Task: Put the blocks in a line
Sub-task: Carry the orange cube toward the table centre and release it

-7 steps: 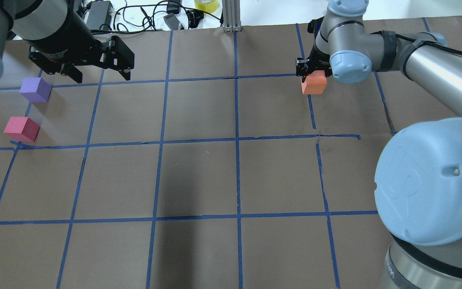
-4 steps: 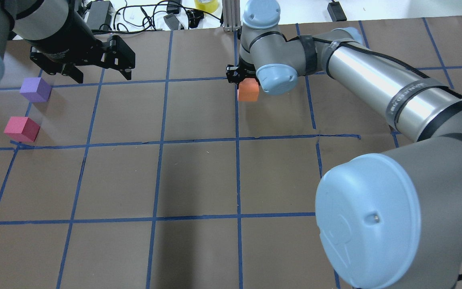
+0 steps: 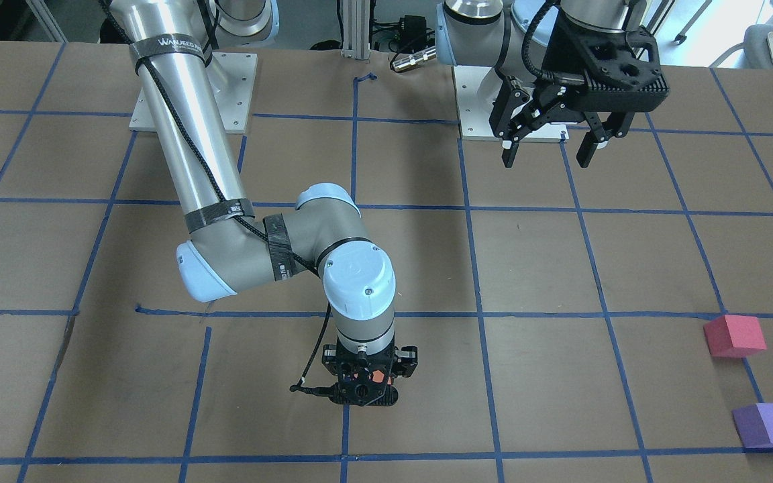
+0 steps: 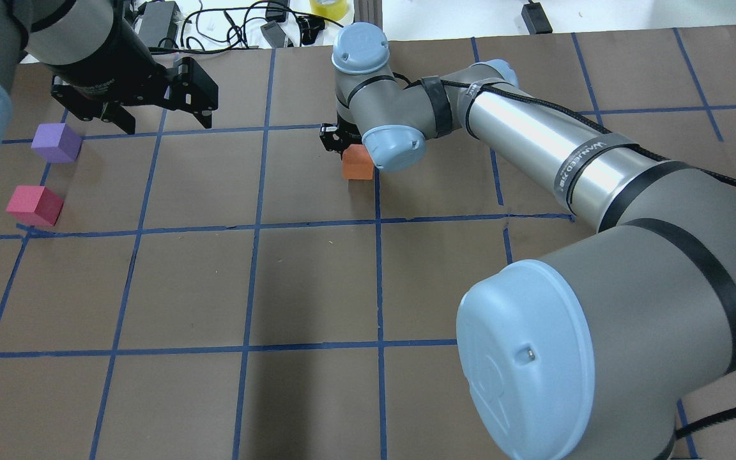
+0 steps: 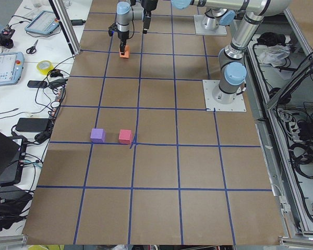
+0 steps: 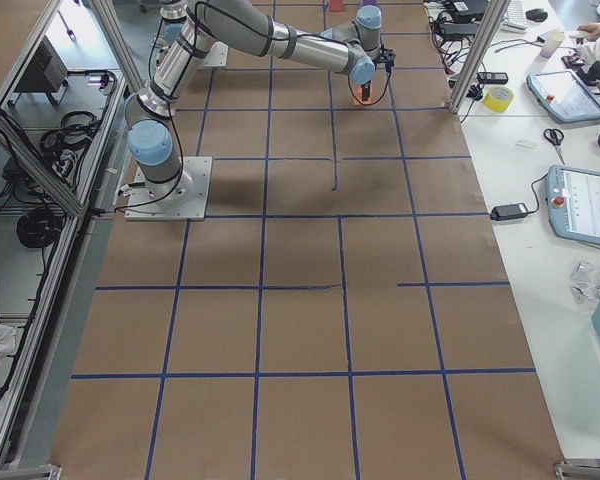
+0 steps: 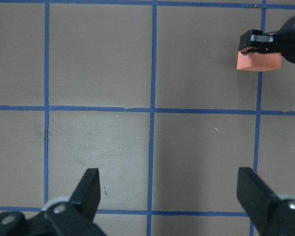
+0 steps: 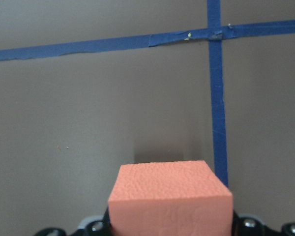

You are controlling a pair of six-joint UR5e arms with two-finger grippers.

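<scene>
My right gripper (image 4: 352, 152) is shut on the orange block (image 4: 358, 165) and holds it low over the table, by the centre tape line. The block fills the bottom of the right wrist view (image 8: 169, 199) and shows in the left wrist view (image 7: 258, 61). In the front-facing view the gripper (image 3: 366, 388) hides most of it. The purple block (image 4: 56, 142) and the pinkish-red block (image 4: 34, 205) sit side by side at the table's far left, a small gap between them. My left gripper (image 4: 167, 120) hovers open and empty just right of the purple block.
Blue tape lines (image 4: 377, 217) divide the brown table into squares. Cables, a power brick and a yellow tape roll (image 4: 328, 6) lie beyond the far edge, with an aluminium post (image 4: 368, 19). The right arm's elbow (image 4: 528, 377) looms large at lower right.
My right arm has carried the orange block leftward, from the right part of the table to the centre line. The left gripper and the other two blocks have stayed put.
</scene>
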